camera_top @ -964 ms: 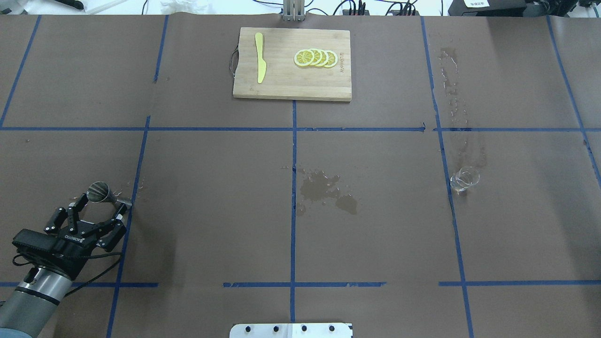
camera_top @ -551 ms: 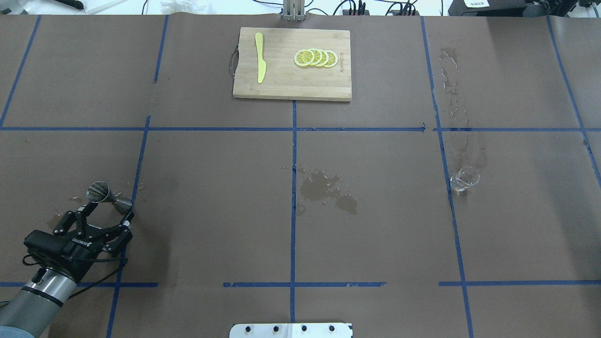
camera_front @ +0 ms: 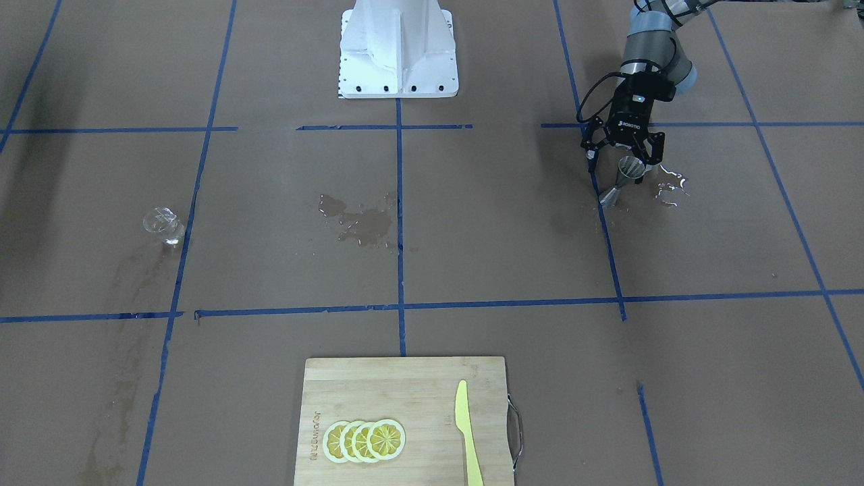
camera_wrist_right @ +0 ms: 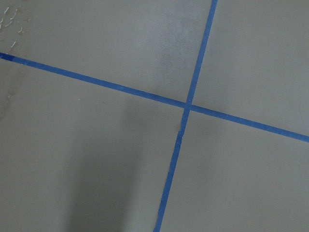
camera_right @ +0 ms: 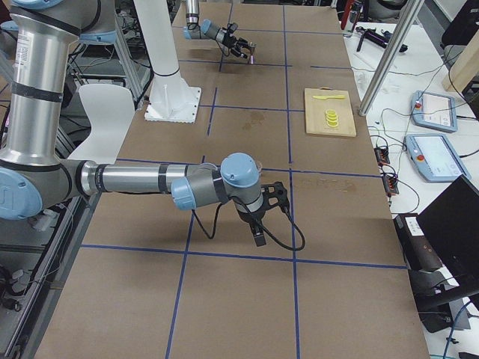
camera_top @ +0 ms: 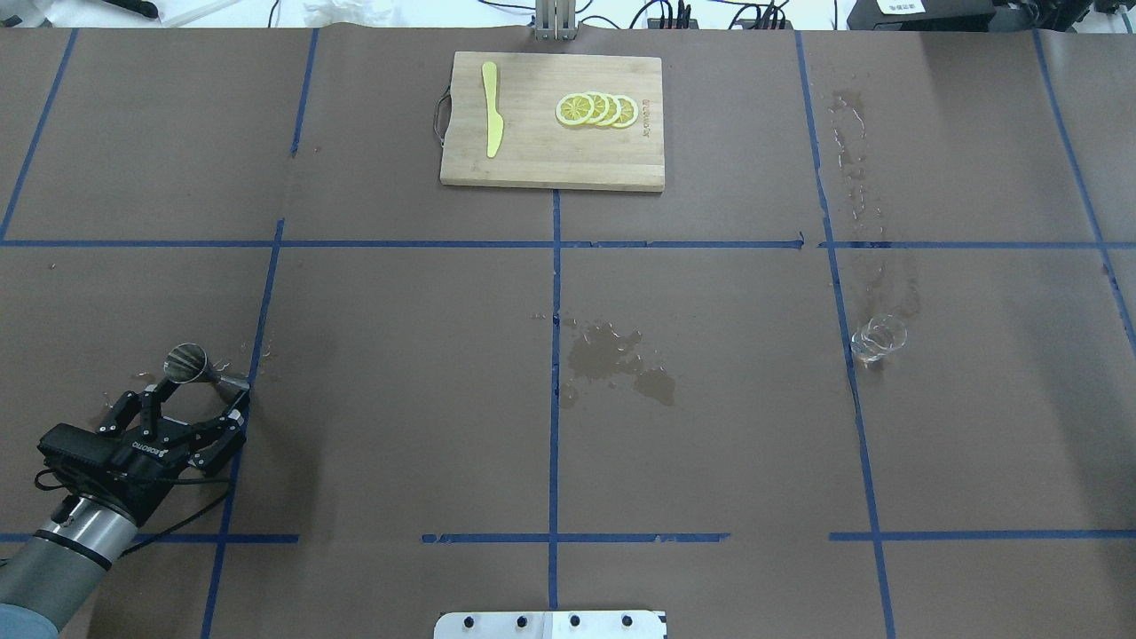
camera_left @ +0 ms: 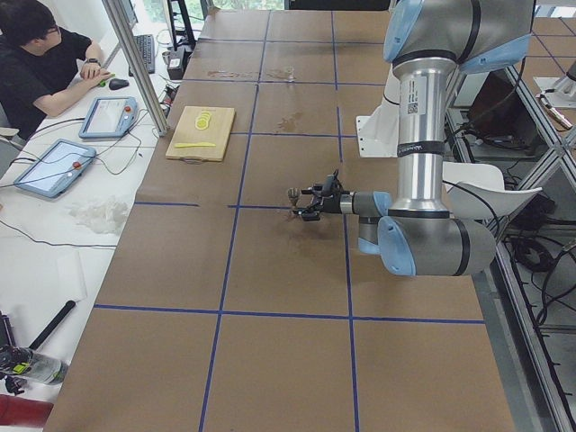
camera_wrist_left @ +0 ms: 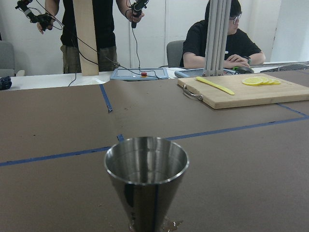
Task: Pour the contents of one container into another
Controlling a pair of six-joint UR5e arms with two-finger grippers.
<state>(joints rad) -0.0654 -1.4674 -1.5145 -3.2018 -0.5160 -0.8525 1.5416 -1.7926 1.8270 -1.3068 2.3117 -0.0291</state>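
Note:
The steel jigger (camera_top: 191, 365) stands upright on the paper at the near left, ringed by water drops. My left gripper (camera_top: 201, 399) is open just behind it, a fingertip on either side, touching nothing. In the left wrist view the jigger (camera_wrist_left: 146, 179) fills the lower centre and no fingers show. From across the table the jigger (camera_front: 624, 179) rises in front of the left gripper (camera_front: 622, 160). The clear glass cup (camera_top: 879, 339) stands far off on the right half, also seen from the front as the cup (camera_front: 163, 225). My right gripper (camera_right: 263, 217) hangs above the table; it is open.
A wooden cutting board (camera_top: 550, 169) at the far centre carries lemon slices (camera_top: 596, 109) and a yellow knife (camera_top: 492, 108). A wet spill (camera_top: 617, 359) marks the table's middle, and a wet trail (camera_top: 856, 169) runs beyond the cup.
My left gripper has come down a little, staying open. The jigger and the glass cup have not moved.

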